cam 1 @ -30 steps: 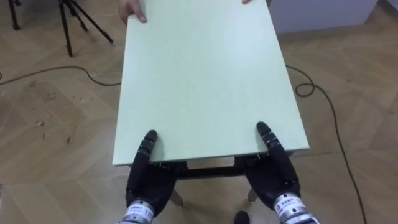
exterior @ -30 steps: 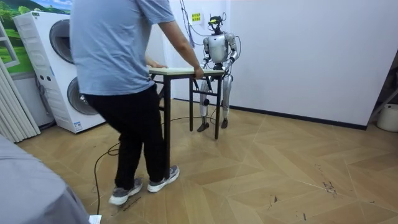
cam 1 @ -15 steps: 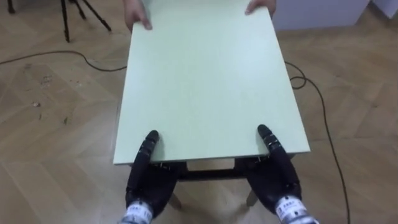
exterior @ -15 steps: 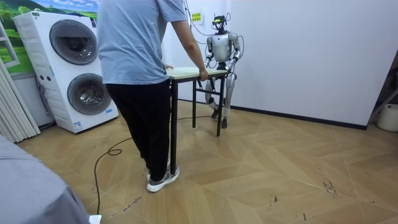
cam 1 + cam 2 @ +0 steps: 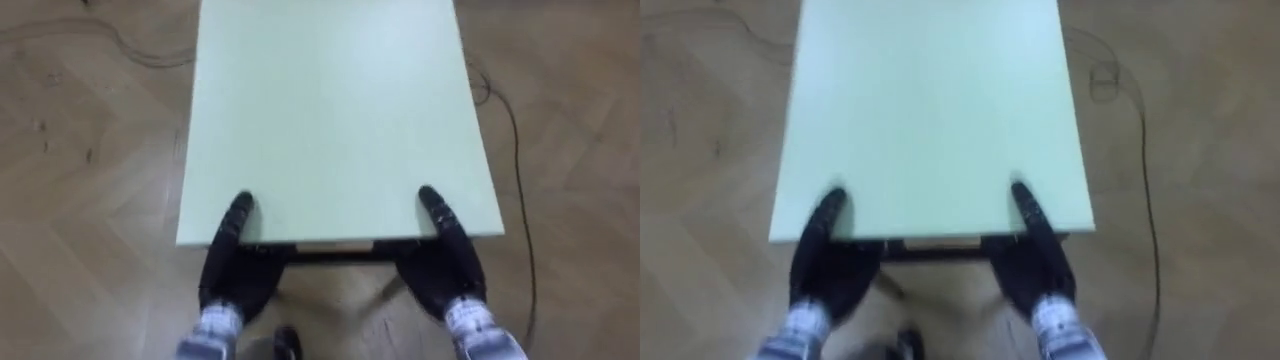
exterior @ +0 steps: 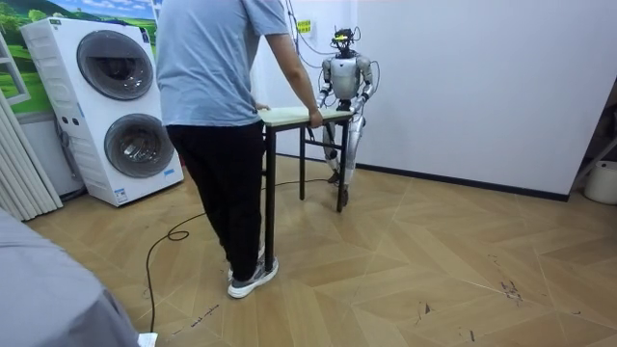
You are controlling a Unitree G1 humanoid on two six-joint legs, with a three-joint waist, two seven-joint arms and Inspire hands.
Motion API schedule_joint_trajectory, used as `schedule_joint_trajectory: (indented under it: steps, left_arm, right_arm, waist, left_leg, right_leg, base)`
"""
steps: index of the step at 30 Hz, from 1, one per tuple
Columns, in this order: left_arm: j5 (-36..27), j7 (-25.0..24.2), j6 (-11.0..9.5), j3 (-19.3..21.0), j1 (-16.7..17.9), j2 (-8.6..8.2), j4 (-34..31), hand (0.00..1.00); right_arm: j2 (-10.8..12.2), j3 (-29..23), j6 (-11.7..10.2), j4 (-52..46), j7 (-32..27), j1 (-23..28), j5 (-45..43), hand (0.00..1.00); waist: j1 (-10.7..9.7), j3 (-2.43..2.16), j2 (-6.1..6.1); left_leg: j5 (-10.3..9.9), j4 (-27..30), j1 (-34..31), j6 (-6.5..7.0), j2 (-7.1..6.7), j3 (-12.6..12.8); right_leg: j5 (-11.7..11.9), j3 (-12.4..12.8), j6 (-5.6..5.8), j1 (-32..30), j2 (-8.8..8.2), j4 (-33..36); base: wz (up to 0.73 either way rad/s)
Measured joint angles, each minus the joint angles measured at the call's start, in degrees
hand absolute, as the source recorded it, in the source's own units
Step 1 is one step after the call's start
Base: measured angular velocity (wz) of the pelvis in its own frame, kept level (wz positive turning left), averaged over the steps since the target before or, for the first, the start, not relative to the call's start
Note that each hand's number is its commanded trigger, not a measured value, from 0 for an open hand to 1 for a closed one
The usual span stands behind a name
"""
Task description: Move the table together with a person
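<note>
Left hand [image 5: 232, 262] pinching the near edge of the pale green rectangular table [image 5: 330, 110]: thumb flat on top, remaining fingers tucked beneath and hidden. Right hand [image 5: 442, 262] likewise at the other near corner. Table level, stretching away from the robot over the light herringbone wooden floor [image 5: 90, 180]; dark legs clear of the floor or not, cannot tell. At the far end, a person in a blue shirt and black trousers [image 6: 207, 87], a hand [image 6: 313, 118] on the table edge. Stacked white washing machines [image 6: 111, 106] at the room view's left, near the person; white wall [image 6: 463, 77] close behind the robot. Likely trouble: thumbs sliding off the smooth top through any mismatch of pace with the person; tilt from uneven lifting; a table leg catching the floor; a bump against the machines or wall.
</note>
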Motion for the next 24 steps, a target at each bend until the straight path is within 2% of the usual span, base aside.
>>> schedule_joint_trajectory:
  steps: [1, 2, 3, 4, 5, 6, 7, 8, 9, 10, 11, 12, 13, 15, 16, 17, 18, 19, 20, 21, 22, 23, 24]
  left_arm:
    - [0.0, 0.0, 0.1, 0.1, 0.3, 0.23, 0.2, 1.0]
    - [0.0, 0.0, 0.2, 0.1, 0.8, 0.39, 0.2, 1.0]
    - [0.0, 0.0, 0.2, 0.0, 1.5, 0.4, 0.1, 1.0]
    - [0.0, 0.0, 0.1, -0.3, 1.6, 0.85, 0.1, 1.0]
    - [-0.1, 0.0, -0.1, -0.6, 1.5, 1.08, 0.1, 1.0]
    - [-0.2, 0.0, -0.7, -0.8, 1.5, 1.27, 0.0, 1.0]
    - [-0.4, 0.0, -1.2, -1.1, 2.2, 1.0, 0.0, 1.0]
    - [-0.5, 0.0, -1.3, -1.1, 2.6, 0.96, 0.0, 1.0]
    - [-0.9, 0.0, -1.6, -1.2, 3.3, 0.89, 0.0, 1.0]
    - [-0.9, 0.0, -1.8, -1.4, 3.8, 0.52, 0.0, 1.0]
    - [-0.9, 0.0, -1.9, -1.6, 3.9, 0.23, 0.1, 1.0]
    - [-0.9, 0.1, -1.9, -1.6, 3.9, -0.27, 0.1, 1.0]
    - [-0.7, 0.1, -1.9, -1.5, 3.9, -0.55, 0.1, 1.0]
    - [-0.2, 0.4, -1.9, -1.6, 3.9, -1.26, 0.1, 1.0]
    - [-0.2, 0.6, -1.9, -1.5, 4.0, -1.61, 0.1, 1.0]
    - [-0.2, 0.7, -1.9, -1.5, 4.1, -1.82, 0.1, 1.0]
    - [-0.3, 0.9, -2.2, -1.6, 4.1, -2.3, 0.1, 1.0]
    - [-0.3, 1.4, -2.3, -1.6, 4.3, -2.28, 0.1, 1.0]
    - [-0.3, 1.4, -2.3, -1.6, 4.6, -2.29, 0.1, 1.0]
    - [-0.3, 1.4, -2.5, -1.6, 5.1, -2.37, -0.3, 1.0]
    - [-0.2, 1.4, -3.3, -1.7, 5.3, -2.73, -0.7, 1.0]
    - [-0.1, 1.4, -3.6, -1.8, 5.8, -3.01, -0.8, 1.0]
    - [-0.2, 1.4, -4.0, -2.3, 6.1, -3.28, -1.0, 1.0]
  right_arm:
    - [-0.1, 0.5, -0.1, 0.2, -0.2, 0.3, 0.0, 1.0]
    - [-0.2, 0.9, -0.2, 0.6, -0.2, 0.4, 0.0, 1.0]
    - [-0.2, 1.3, -0.5, 0.9, -0.2, 0.9, 0.1, 1.0]
    - [-0.2, 1.7, -1.1, 1.0, -0.2, 1.4, 0.4, 1.0]
    - [-0.2, 2.0, -1.4, 0.9, -0.2, 1.4, 0.5, 1.0]
    - [-0.2, 2.0, -1.4, 0.9, -0.2, 1.3, 0.4, 1.0]
    - [-0.2, 2.2, -1.6, 1.2, -0.2, 1.4, 0.3, 1.0]
    - [-0.2, 2.5, -1.9, 1.4, -0.2, 1.5, 0.3, 1.0]
    - [-0.7, 3.1, -2.1, 1.5, -0.2, 1.7, 0.5, 1.0]
    - [-1.0, 3.2, -2.1, 1.5, -0.2, 1.8, 0.4, 1.0]
    - [-1.1, 3.3, -2.4, 1.5, -0.2, 1.8, 0.3, 1.0]
    - [-1.2, 3.7, -3.4, 1.5, -0.2, 1.7, 0.0, 1.0]
    - [-1.2, 3.8, -4.0, 1.3, -0.2, 1.7, -0.3, 1.0]
    - [-1.3, 3.9, -4.5, 0.9, -0.3, 1.7, -1.0, 1.0]
    - [-1.3, 4.0, -5.5, 0.9, -0.4, 1.7, -1.8, 1.0]
    - [-1.4, 4.0, -5.9, 0.9, -0.5, 1.7, -2.1, 1.0]
    - [-1.8, 4.6, -6.8, 0.9, -0.7, 1.4, -2.2, 1.0]
    - [-2.0, 5.5, -7.6, 0.9, -1.0, 1.3, -2.2, 1.0]
    - [-2.1, 5.9, -7.7, 0.9, -1.1, 1.2, -2.3, 1.0]
    - [-2.3, 6.8, -8.6, 0.6, -1.1, 1.2, -2.5, 1.0]
    - [-3.1, 7.5, -9.6, 0.1, -1.1, 1.2, -2.4, 1.0]
    - [-3.5, 7.7, -9.7, 0.1, -1.1, 1.2, -2.3, 1.0]
    - [-3.8, 7.8, -9.9, 0.1, -1.2, 0.9, -2.1, 1.0]
  waist:
    - [1.9, -0.06, 0.04]
    - [2.8, -0.09, 0.11]
    - [4.5, -0.35, 0.64]
    - [5.6, -0.59, 1.27]
    - [5.8, -0.65, 1.25]
    - [5.5, -0.67, 1.47]
    - [5.4, -0.57, 1.67]
    - [5.4, -0.6, 1.73]
    - [5.0, -0.58, 1.77]
    - [4.1, -0.49, 2.06]
    - [4.0, -0.42, 2.46]
    - [4.1, -0.33, 3.07]
    - [4.1, -0.35, 3.5]
    - [3.7, -0.29, 4.07]
    - [3.4, -0.3, 4.75]
    - [3.1, -0.33, 5.08]
    - [3.4, -0.25, 5.29]
    - [4.8, -0.4, 5.07]
    - [5.0, -0.57, 5.3]
    - [4.6, -0.91, 5.68]
    - [4.9, -0.99, 6.54]
    - [4.9, -1.29, 7.3]
    - [4.4, -1.59, 8.92]
  left_leg:
    - [1.5, -2.1, 1.7, -0.69, 1.0, 0.9]
    - [2.7, -3.7, 2.9, -1.25, 1.35, 1.1]
    - [5.9, -7.8, 4.8, -2.55, 2.05, 0.9]
    - [11.2, -14.0, 6.7, -6.24, 2.15, -0.8]
    - [14.5, -17.4, 7.5, -10.62, 2.09, -2.2]
    - [16.8, -18.4, 7.8, -14.4, 2.25, -5.3]
    - [10.3, -10.8, 7.4, -10.59, 2.13, -6.2]
    - [6.5, -6.5, 7.4, -9.47, 2.23, -6.4]
    - [0.1, 2.3, 7.8, -9.27, 2.32, -7.2]
    - [-4.5, 9.1, 8.7, -9.27, 2.65, -7.4]
    - [-6.5, 11.9, 9.5, -9.62, 3.1, -7.5]
    - [-10.1, 15.7, 11.7, -10.05, 4.27, -7.7]
    - [-12.5, 18.2, 14.3, -10.45, 5.58, -7.6]
    - [-13.8, 20.6, 18.4, -11.48, 6.25, -7.7]
    - [-14.5, 21.1, 21.0, -12.34, 6.32, -7.9]
    - [-14.8, 20.8, 21.9, -12.46, 6.24, -8.1]
    - [-15.7, 17.8, 22.8, -12.86, 5.27, -8.4]
    - [-15.7, 14.9, 23.9, -12.89, 4.06, -8.8]
    - [-15.7, 12.9, 24.3, -12.93, 3.65, -9.5]
    - [-15.9, 9.8, 25.0, -13.9, 2.91, -11.0]
    - [-16.0, 11.9, 25.7, -14.17, 3.34, -11.0]
    - [-16.0, 13.4, 27.0, -14.15, 3.65, -11.3]
    - [-16.5, 13.4, 30.0, -14.23, 4.4, -12.2]
  right_leg:
    - [-0.1, 0.2, -0.17, 0.5, 0.76, -1.8]
    - [0.1, 0.2, -0.56, 0.9, 1.1, -2.7]
    - [1.3, 0.2, -1.92, 0.9, 2.67, -3.9]
    - [3.4, 0.3, -3.65, 0.6, 4.66, -5.5]
    - [4.3, 0.2, -4.38, 0.3, 5.51, -6.6]
    - [5.9, -1.6, -5.34, -0.6, 5.59, -7.8]
    - [6.8, -2.7, -6.29, -0.8, 5.64, -7.8]
    - [7.2, -3.1, -6.68, -0.9, 5.62, -7.9]
    - [8.2, -3.5, -7.39, -1.1, 5.64, -8.0]
    - [8.9, -4.2, -7.96, -1.4, 5.68, -8.1]
    - [9.3, -4.5, -8.17, -1.7, 5.85, -8.1]
    - [10.1, -4.5, -8.73, -2.6, 6.4, -8.1]
    - [10.8, -4.7, -9.23, -3.7, 7.02, -8.0]
    - [11.4, -5.0, -9.45, -5.4, 7.17, -7.1]
    - [11.4, -5.2, -9.47, -6.6, 7.17, -6.0]
    - [11.4, -5.3, -9.46, -7.2, 7.18, -5.5]
    - [11.5, -6.5, -9.4, -8.0, 7.13, -4.7]
    - [12.4, -7.0, -9.99, -8.2, 7.19, -5.6]
    - [13.4, -7.2, -10.15, -8.1, 7.33, -7.0]
    - [15.3, -7.9, -10.58, -8.5, 7.17, -10.3]
    - [16.1, -9.0, -10.82, -9.1, 7.64, -11.0]
    - [16.2, -10.2, -11.07, -8.9, 8.01, -10.8]
    - [16.4, -12.9, -11.48, -9.1, 8.67, -10.0]
  base:
    - [-0.63]
    - [-0.74]
    - [-0.43]
    - [-0.26]
    - [0.0]
    - [0.12]
    - [0.11]
    - [0.16]
    - [0.18]
    - [0.24]
    - [0.2]
    - [0.0]
    - [0.0]
    - [0.02]
    - [0.06]
    - [0.0]
    - [-0.37]
    - [-0.51]
    - [-0.39]
    - [-0.1]
    - [-0.04]
    - [-0.05]
    - [0.29]
